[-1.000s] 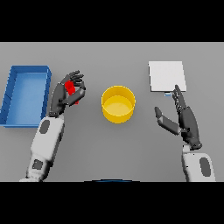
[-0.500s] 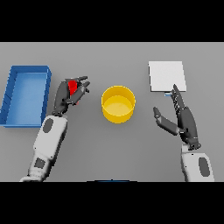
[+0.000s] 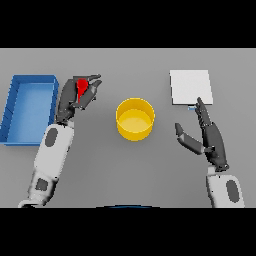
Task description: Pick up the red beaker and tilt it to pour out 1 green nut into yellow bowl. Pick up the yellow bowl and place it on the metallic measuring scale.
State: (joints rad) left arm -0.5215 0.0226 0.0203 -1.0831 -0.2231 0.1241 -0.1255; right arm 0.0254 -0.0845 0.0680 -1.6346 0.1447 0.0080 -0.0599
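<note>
My left hand (image 3: 75, 97) is shut on the red beaker (image 3: 81, 88), of which only a small red part shows between the curled fingers. It is held left of the yellow bowl (image 3: 135, 118), which stands upright in the middle of the table. I cannot see a green nut. The pale square measuring scale (image 3: 190, 87) lies at the back right. My right hand (image 3: 208, 137) is open with straight fingers, right of the bowl and just in front of the scale.
A blue tray (image 3: 29, 106) sits at the far left, right beside my left forearm.
My left hand has carried the red beaker back, away from the bowl. The right hand has barely shifted.
</note>
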